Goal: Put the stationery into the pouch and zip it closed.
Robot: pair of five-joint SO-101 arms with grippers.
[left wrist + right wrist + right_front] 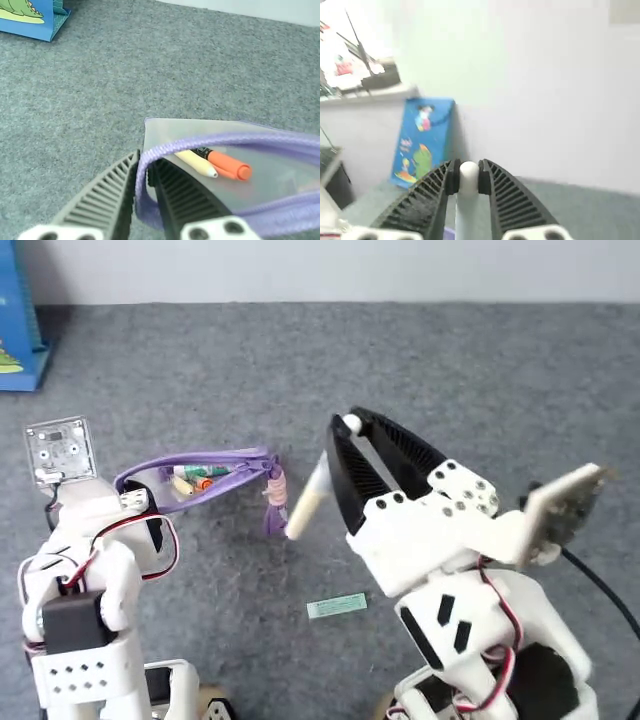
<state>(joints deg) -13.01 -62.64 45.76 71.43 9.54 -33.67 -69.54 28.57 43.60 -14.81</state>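
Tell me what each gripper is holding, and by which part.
Left gripper: the pouch, by its purple zipper rim at one end. Right gripper: a white pen, by its upper end.

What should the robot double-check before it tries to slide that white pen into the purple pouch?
1. Is the left gripper shut on the pouch rim? Ok.
2. Is the pouch mouth gaping open? Ok.
3. Is the right gripper clamped on the white pen? Ok.
4. Is the pen lined up with the mouth? Not ok; it hangs beside the pouch's far end, not over the opening.
5. Is there room beside the orange marker inside? Ok.
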